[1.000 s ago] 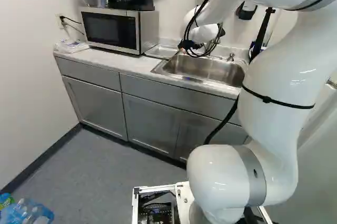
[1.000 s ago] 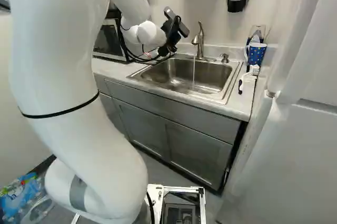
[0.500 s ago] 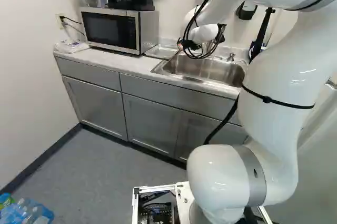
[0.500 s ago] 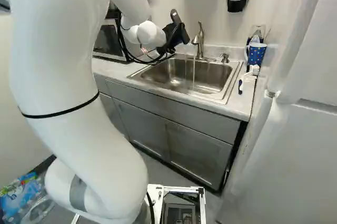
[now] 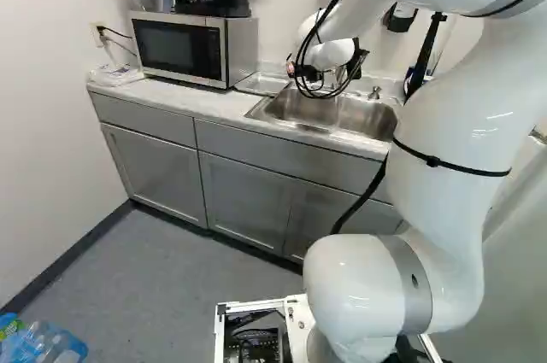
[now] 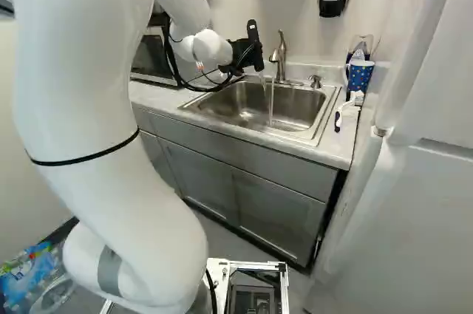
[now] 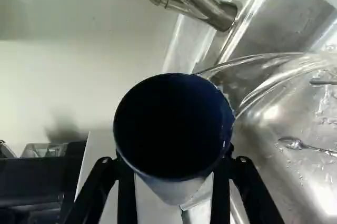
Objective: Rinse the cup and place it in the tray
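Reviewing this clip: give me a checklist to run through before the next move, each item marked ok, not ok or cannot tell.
1. Cup held from both sides by the jaws: ok.
2. Cup emptied: not ok, water streams from its rim into the sink.
3. Tap off: not ok, water runs from it.
4. Cup's inside clean: cannot tell, too dark.
5. Tray in place: ok, on the counter between the microwave and sink.
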Available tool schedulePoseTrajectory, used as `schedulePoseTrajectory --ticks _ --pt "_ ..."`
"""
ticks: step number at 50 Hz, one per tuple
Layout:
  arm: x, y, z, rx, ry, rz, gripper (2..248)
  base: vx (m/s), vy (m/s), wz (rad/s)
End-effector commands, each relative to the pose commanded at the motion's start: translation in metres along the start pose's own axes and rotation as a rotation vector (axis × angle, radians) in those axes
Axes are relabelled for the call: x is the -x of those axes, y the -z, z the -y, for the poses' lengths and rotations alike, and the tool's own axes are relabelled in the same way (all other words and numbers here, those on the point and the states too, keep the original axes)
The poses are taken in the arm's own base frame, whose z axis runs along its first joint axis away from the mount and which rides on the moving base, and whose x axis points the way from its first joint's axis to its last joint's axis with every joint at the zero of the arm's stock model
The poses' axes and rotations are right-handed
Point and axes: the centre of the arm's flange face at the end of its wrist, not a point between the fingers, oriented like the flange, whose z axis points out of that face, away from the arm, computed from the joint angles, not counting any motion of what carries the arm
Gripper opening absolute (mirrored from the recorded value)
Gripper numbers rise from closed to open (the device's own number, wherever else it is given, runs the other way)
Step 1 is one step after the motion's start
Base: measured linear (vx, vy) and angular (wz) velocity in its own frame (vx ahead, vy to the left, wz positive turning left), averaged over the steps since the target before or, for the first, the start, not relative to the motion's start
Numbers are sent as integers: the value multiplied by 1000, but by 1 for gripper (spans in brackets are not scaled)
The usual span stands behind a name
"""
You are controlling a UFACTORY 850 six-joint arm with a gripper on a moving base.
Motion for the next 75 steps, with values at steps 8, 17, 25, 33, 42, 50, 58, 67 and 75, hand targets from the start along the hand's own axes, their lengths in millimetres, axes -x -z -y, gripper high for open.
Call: schedulePoseTrajectory --ticks 8,17,25,33,42,50,58,67,75 --pt "0 0 0 0 -84 0 125 0 0 0" --pt "0 0 0 0 -179 0 125 0 0 0" --pt "0 0 0 0 -263 0 125 0 0 0" --pt "0 0 0 0 -347 0 125 0 0 0" --pt "0 0 0 0 -441 0 125 0 0 0" --pt "0 0 0 0 -525 0 125 0 0 0" --pt "0 0 0 0 -550 0 125 0 0 0" --pt "0 0 0 0 -550 0 125 0 0 0" --pt "0 0 0 0 -550 0 125 0 0 0"
